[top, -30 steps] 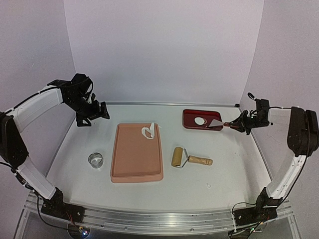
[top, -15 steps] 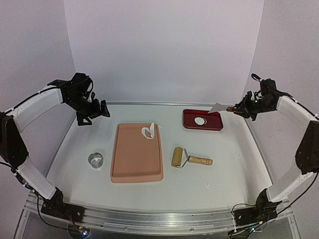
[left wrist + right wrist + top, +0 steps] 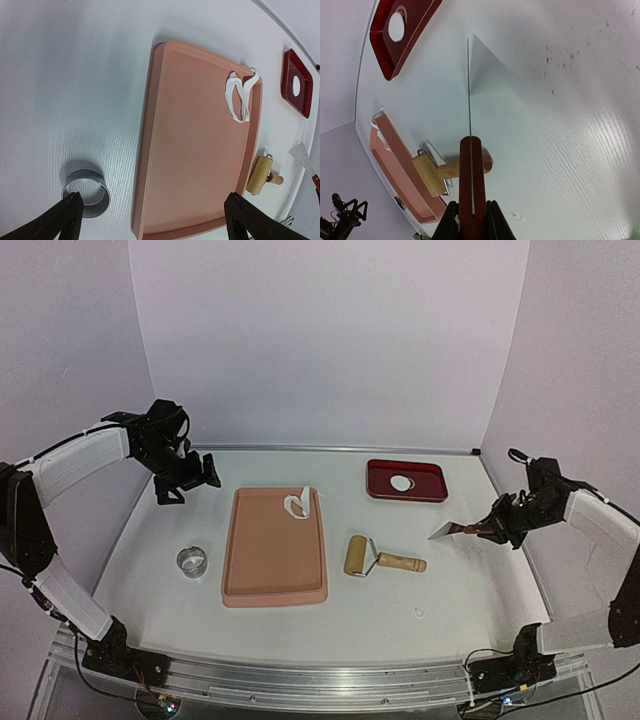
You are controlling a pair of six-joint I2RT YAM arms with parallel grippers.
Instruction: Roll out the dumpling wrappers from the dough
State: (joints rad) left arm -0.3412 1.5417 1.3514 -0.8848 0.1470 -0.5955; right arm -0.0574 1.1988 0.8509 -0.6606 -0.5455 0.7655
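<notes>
One dumpling wrapper [image 3: 401, 483] sits in the red tray [image 3: 430, 491], ragged dough [image 3: 298, 504] in the pink tray's [image 3: 270, 565] upper-right corner; my right gripper [image 3: 488, 529] pinches the scraper [image 3: 444, 531], my left gripper [image 3: 194, 478] is spread wide.

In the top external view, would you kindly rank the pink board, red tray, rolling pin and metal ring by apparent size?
Pink board
Red tray, farther away
Rolling pin, similar length but slimmer
Metal ring
</notes>
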